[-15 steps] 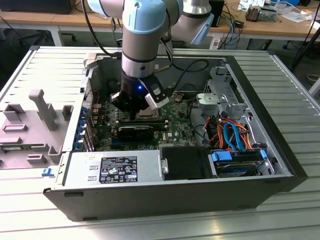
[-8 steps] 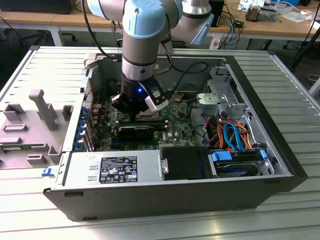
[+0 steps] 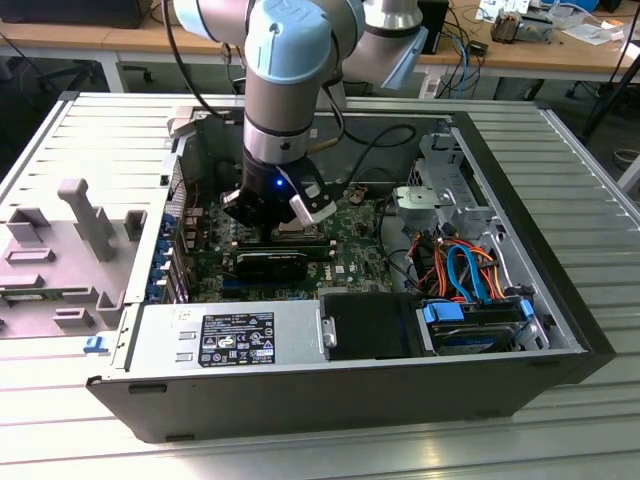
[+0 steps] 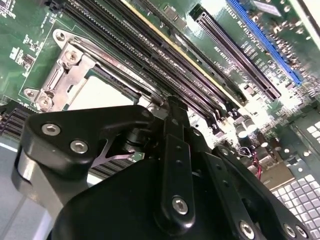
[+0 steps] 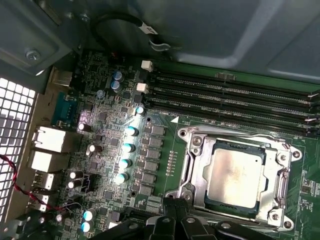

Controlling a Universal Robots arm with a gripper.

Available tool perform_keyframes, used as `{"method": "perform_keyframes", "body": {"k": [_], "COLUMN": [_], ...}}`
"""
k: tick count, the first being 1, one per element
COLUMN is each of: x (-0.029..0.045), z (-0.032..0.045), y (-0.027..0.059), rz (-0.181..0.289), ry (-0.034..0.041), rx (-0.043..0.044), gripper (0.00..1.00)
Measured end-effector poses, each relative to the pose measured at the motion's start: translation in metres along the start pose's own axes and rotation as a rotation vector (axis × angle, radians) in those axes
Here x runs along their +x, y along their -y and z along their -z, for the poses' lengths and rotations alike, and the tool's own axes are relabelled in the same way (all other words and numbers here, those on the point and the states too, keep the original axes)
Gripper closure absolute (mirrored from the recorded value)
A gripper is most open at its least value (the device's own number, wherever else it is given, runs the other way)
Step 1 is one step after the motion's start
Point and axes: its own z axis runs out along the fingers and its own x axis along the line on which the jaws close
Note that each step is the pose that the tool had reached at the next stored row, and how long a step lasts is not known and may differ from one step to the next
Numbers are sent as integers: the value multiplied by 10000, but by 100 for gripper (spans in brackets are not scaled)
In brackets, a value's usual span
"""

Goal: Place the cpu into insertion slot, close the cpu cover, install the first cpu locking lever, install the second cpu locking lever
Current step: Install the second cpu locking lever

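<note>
The cpu — a flat square chip with a dull silver-grey, faintly smudged top — sits in the insertion slot, lower right of the first wrist view. The cpu cover, a thin silvery frame, lies around it. The gripper hangs over the green motherboard; it is clenched, with nothing in it. No writing on the chip is readable — a white-on-black label marks the power supply, lower centre of the exterior view.

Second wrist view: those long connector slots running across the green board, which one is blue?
The blue slot is the outermost one, farthest from the cpu. The slots between them are all black.
</note>
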Motion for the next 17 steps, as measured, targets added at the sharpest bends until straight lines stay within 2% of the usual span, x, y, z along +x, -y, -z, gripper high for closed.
{"method": "perform_keyframes", "body": {"k": [1,5,7,9,10,11,12,13,17], "x": [-3,1,5,8,12,16,24,21,-93], "z": [-22,-37,-31,11,50,88,168,195,209], "y": [0,10,12,11,6,2,-7,-9,12], "rz": [4,5,4,-3,-4,-5,-10,-9,-32], "ry": [21,17,44,65,60,60,58,60,-17], "rx": [-48,-40,-18,124,153,165,175,176,161], "gripper": [89,89,89,89,89,89,89,89,89]}}
